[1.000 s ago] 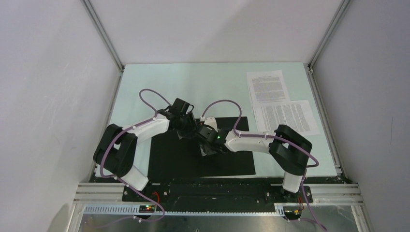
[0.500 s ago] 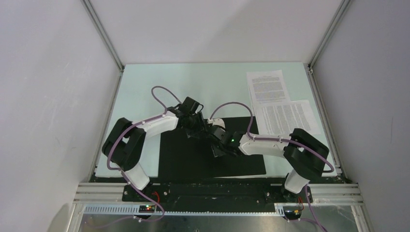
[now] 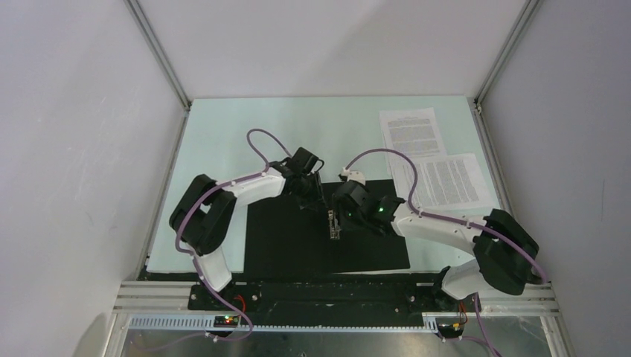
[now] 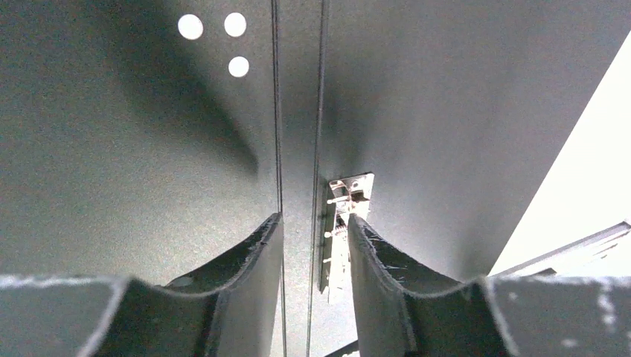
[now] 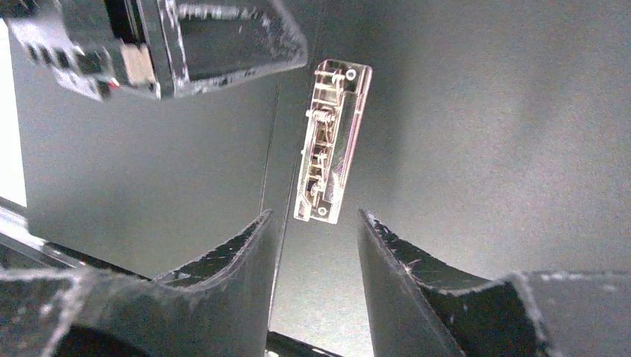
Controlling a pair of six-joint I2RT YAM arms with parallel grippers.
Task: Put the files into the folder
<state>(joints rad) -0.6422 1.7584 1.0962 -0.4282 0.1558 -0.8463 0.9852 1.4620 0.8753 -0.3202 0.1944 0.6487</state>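
Note:
The folder (image 3: pixel 290 245) lies open and flat near the front of the table, black inside up, with its metal clip (image 3: pixel 335 224) beside the spine. The two files (image 3: pixel 409 132) (image 3: pixel 445 181) lie at the back right, apart from the folder. My left gripper (image 3: pixel 315 202) is open and empty over the spine, with the clip (image 4: pixel 342 223) just past its fingertips (image 4: pixel 271 230). My right gripper (image 3: pixel 341 215) is open and empty above the black cover (image 5: pixel 484 134), with the clip (image 5: pixel 331 141) ahead of it. The left gripper's finger (image 5: pixel 223 44) shows in the right wrist view.
The pale green table top (image 3: pixel 245 126) is walled by white panels with aluminium posts (image 3: pixel 160 56) at the back corners. A metal rail (image 3: pixel 335 294) runs along the near edge by the arm bases. Three white dots (image 4: pixel 235 24) show on the folder's left cover.
The folder slid to the right and then stayed. Both arms moved right with it. The right gripper drew back off the clip, which is now uncovered.

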